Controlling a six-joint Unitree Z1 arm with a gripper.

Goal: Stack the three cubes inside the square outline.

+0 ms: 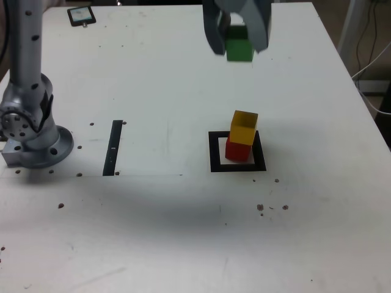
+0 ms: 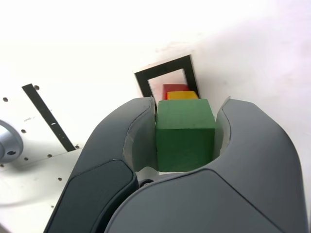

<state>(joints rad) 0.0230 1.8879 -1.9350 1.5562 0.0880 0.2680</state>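
At the top centre of the exterior view the gripper [image 1: 237,38] is clamped on the green cube [image 1: 239,47], holding it clear of the white worktop [image 1: 153,79] and well apart from the square outline [image 1: 237,165] in the frame's lower right of centre. There the yellow cube [image 1: 244,127] sits on the red cube [image 1: 237,148], twisted and shifted slightly off it. Because that top face is skewed, a green cube set down off-centre or released too high would likely tip or knock the stack over.
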